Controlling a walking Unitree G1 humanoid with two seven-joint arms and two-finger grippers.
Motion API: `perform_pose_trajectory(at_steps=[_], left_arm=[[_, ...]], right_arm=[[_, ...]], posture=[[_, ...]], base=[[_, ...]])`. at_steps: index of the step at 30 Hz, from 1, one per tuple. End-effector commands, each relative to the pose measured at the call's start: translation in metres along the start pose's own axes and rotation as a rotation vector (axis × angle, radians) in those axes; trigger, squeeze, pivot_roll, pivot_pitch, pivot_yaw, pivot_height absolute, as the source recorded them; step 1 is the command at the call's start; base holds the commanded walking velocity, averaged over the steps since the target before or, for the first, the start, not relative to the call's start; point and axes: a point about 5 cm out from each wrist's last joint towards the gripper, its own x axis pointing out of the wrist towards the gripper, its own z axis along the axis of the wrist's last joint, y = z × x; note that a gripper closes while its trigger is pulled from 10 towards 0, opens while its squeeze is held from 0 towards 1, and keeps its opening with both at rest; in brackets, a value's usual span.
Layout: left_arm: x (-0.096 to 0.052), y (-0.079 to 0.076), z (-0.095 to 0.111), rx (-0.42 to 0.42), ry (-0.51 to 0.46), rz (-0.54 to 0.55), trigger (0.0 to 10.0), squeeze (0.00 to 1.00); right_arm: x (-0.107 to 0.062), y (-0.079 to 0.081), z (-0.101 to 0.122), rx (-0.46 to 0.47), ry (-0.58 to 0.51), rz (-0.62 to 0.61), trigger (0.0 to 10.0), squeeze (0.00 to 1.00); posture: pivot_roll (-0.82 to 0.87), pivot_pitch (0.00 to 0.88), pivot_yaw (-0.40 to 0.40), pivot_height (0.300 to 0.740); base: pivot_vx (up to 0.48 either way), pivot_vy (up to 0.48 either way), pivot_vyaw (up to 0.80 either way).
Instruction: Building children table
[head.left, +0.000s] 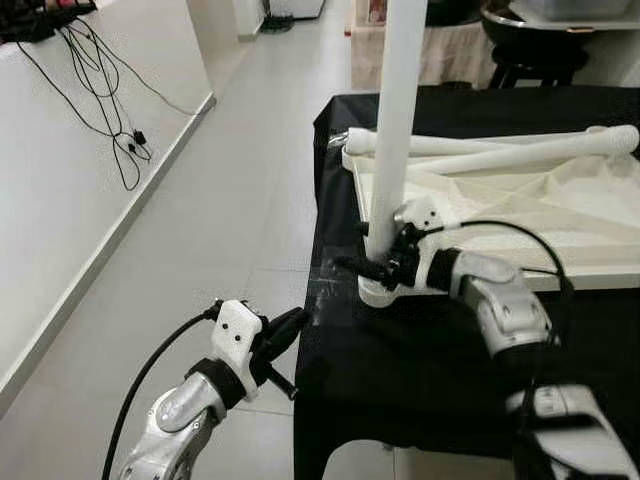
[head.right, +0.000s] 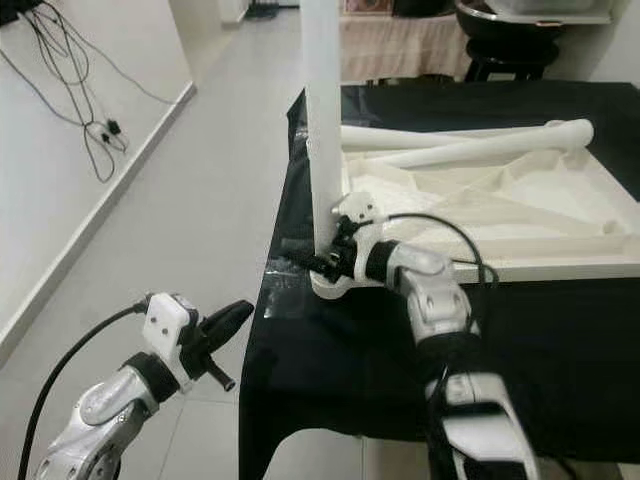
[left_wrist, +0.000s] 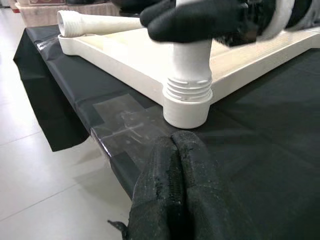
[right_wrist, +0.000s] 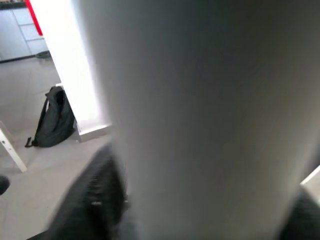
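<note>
A white tabletop lies upside down on a black-covered table. One white leg stands upright in its near left corner socket, with screw threads showing just above the socket. My right gripper is shut on this leg low down, close above the socket; the leg sits between its fingers. My left gripper hovers off the table's left edge, level with the socket, shut on nothing. Two more white legs lie across the tabletop's far side.
Tiled floor stretches to the left of the table. Black cables hang on the left wall. A dark stool stands beyond the table. A black backpack leans on the floor by a wall.
</note>
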Motion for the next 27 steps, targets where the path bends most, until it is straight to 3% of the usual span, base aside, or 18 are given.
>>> perform_pose_trajectory(at_steps=[1, 10, 13, 14, 15, 16, 17, 18, 19, 20, 21, 23, 27], left_arm=[[-0.003, -0.003, -0.002, 0.004, 0.004, -0.013, 10.0, 0.00], [-0.005, -0.004, -0.001, 0.009, -0.003, -0.008, 10.0, 0.00], [-0.005, -0.003, 0.000, 0.010, -0.011, 0.000, 10.0, 0.00], [-0.006, -0.002, 0.000, 0.010, -0.014, 0.003, 10.0, 0.00], [-0.006, 0.000, 0.001, 0.010, -0.017, 0.007, 10.0, 0.00], [-0.006, 0.000, 0.001, 0.010, -0.017, 0.007, 10.0, 0.00], [-0.007, 0.002, 0.002, 0.009, -0.021, 0.014, 10.0, 0.00], [-0.007, 0.002, 0.002, 0.009, -0.021, 0.014, 10.0, 0.00], [-0.007, 0.003, 0.003, 0.008, -0.024, 0.018, 10.0, 0.00], [-0.006, 0.005, 0.003, 0.007, -0.026, 0.020, 10.0, 0.00], [-0.006, 0.005, 0.003, 0.007, -0.026, 0.020, 10.0, 0.00], [-0.005, 0.007, 0.003, 0.008, -0.027, 0.019, 10.0, 0.00], [0.000, 0.008, 0.003, 0.009, -0.028, 0.005, 10.0, 0.00]], right_arm=[[0.005, 0.004, -0.009, 0.023, 0.013, 0.056, 0.0, 0.00], [-0.006, 0.007, -0.026, 0.063, 0.016, 0.074, 0.0, 0.00], [-0.017, 0.007, -0.034, 0.080, 0.000, 0.008, 0.0, 0.00], [-0.021, 0.008, -0.041, 0.098, 0.006, -0.084, 0.0, 0.00], [-0.022, 0.014, -0.051, 0.113, 0.020, -0.264, 0.0, 0.00], [-0.022, 0.014, -0.051, 0.113, 0.020, -0.264, 0.0, 0.00], [-0.021, 0.035, -0.063, 0.193, 0.024, -0.523, 0.0, 0.00], [-0.021, 0.035, -0.063, 0.193, 0.024, -0.523, 0.0, 0.00], [-0.027, 0.048, -0.070, 0.257, 0.036, -0.719, 0.0, 0.00], [-0.027, 0.070, -0.074, 0.271, 0.063, -0.779, 0.0, 0.00], [-0.027, 0.070, -0.074, 0.271, 0.063, -0.779, 0.0, 0.00], [-0.016, 0.088, -0.066, 0.121, 0.074, -0.678, 0.0, 0.00], [-0.012, 0.078, -0.073, 0.155, 0.095, -0.638, 0.0, 0.00]], posture=[[0.06, 0.097, 0.043, 0.740], [0.05, 0.103, 0.047, 0.740], [0.03, 0.113, 0.047, 0.740], [0.03, 0.119, 0.044, 0.740], [0.02, 0.124, 0.044, 0.740], [0.02, 0.124, 0.044, 0.740], [0.00, 0.133, 0.054, 0.740], [0.00, 0.133, 0.054, 0.740], [0.00, 0.136, 0.055, 0.740], [-0.01, 0.142, 0.058, 0.740], [-0.01, 0.142, 0.058, 0.740], [-0.03, 0.141, 0.070, 0.740], [-0.02, 0.132, 0.058, 0.740]], base=[[0.000, 0.000, 0.00], [0.000, 0.000, 0.00], [0.000, 0.000, 0.00], [0.000, 0.000, 0.00], [0.000, 0.000, 0.00], [0.000, 0.000, 0.00], [0.000, 0.000, 0.00], [0.000, 0.000, 0.00], [0.000, 0.000, 0.00], [0.000, 0.000, 0.00], [0.000, 0.000, 0.00], [0.000, 0.000, 0.00], [0.000, 0.000, 0.00]])
